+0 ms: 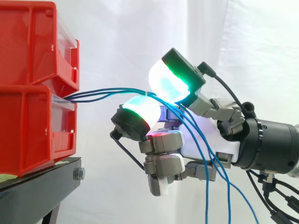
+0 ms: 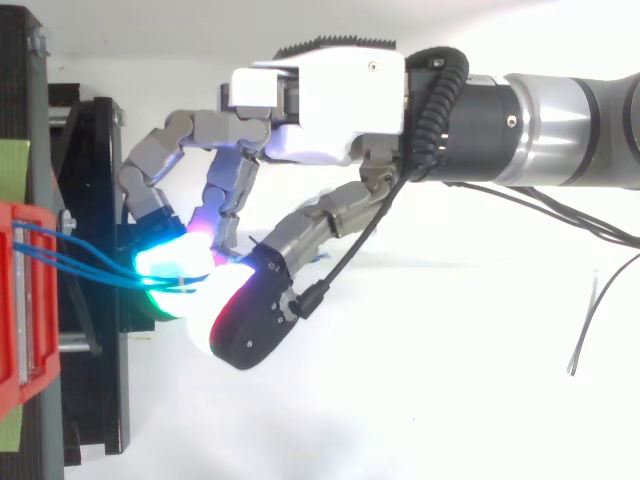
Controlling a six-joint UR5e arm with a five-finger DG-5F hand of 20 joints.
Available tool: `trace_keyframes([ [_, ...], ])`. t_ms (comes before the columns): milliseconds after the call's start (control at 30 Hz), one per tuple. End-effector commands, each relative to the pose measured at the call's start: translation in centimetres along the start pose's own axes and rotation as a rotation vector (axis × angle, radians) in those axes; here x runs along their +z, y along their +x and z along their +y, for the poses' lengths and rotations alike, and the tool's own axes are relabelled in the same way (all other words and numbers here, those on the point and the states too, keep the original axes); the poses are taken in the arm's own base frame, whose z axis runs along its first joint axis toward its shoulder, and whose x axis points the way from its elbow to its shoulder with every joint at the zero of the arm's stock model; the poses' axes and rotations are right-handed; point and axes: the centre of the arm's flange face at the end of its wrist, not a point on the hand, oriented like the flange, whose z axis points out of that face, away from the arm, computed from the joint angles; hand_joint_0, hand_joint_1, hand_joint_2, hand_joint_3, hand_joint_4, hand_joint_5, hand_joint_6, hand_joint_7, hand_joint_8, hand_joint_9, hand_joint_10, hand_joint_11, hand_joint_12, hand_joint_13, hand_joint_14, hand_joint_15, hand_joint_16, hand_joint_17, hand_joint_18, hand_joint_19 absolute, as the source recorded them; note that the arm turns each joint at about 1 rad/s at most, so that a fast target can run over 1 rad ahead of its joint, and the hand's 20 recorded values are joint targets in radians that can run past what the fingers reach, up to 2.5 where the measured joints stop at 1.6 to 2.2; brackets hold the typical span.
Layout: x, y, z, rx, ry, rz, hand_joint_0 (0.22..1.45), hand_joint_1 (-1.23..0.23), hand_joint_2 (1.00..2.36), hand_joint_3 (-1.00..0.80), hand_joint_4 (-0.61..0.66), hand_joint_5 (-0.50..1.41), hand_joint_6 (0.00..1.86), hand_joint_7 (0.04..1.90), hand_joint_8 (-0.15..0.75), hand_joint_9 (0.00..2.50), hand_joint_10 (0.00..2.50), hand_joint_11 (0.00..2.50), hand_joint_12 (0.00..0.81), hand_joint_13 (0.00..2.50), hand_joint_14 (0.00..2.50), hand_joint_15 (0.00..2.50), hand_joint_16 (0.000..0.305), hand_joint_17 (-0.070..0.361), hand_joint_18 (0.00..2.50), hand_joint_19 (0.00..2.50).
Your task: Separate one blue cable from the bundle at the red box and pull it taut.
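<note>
Two red bins are stacked at the left, the upper bin point(image 1: 28, 46) on the lower bin point(image 1: 28, 130). Thin blue cables point(image 1: 107, 92) come out between the bins and run nearly level to my hand point(image 1: 205, 135). Its fingers are curled, and two glowing pads point(image 1: 173, 81) pinch the cables just right of a small white tie. Past the pinch the strands fan out and hang down point(image 1: 208, 186) in front of the palm. I cannot tell which single strand the pads grip. From above, the cables point(image 2: 80, 262) leave the red bin point(image 2: 20, 300) and end between the pads of the hand point(image 2: 330, 100).
The bins rest on a black stand point(image 1: 37, 186) with a bolt at its front edge. A white curtain hangs behind. The arm comes in from the right, level with the lower bin. A loose thin grey wire point(image 2: 585, 330) lies on the white floor at the right.
</note>
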Motion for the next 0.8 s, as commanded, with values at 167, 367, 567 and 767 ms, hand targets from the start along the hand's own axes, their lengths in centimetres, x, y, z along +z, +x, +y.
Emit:
trace_keyframes([
  [167, 0.0, -0.02, 0.02, 0.0, 0.001, 0.0, 0.65, -0.69, 1.0, -0.47, 0.07, -0.18, 0.89, 1.26, 0.315, 1.19, 0.01, 1.66, 0.413, 1.22, 0.03, 1.21, 0.054, 0.12, 1.03, 0.74],
  [367, 0.02, -0.02, 0.03, -0.002, 0.0, 0.0, 0.73, -0.88, 1.01, -0.43, 0.08, -0.18, 0.9, 1.27, 0.32, 1.16, 0.01, 1.7, 0.418, 1.22, 0.03, 1.2, 0.054, 0.121, 1.03, 0.71],
  [567, 0.0, -0.02, 0.02, -0.009, 0.001, 0.0, 0.78, -0.95, 1.0, -0.5, 0.11, -0.18, 0.91, 1.27, 0.328, 1.15, 0.01, 1.7, 0.415, 1.19, 0.03, 1.19, 0.053, 0.119, 1.03, 0.65],
  [767, 0.01, -0.11, 0.04, -0.013, -0.002, 0.001, 0.55, -0.97, 1.0, -0.5, 0.15, -0.17, 0.91, 1.25, 0.35, 1.16, 0.01, 1.7, 0.431, 1.2, 0.03, 1.19, 0.055, 0.123, 1.03, 0.68],
])
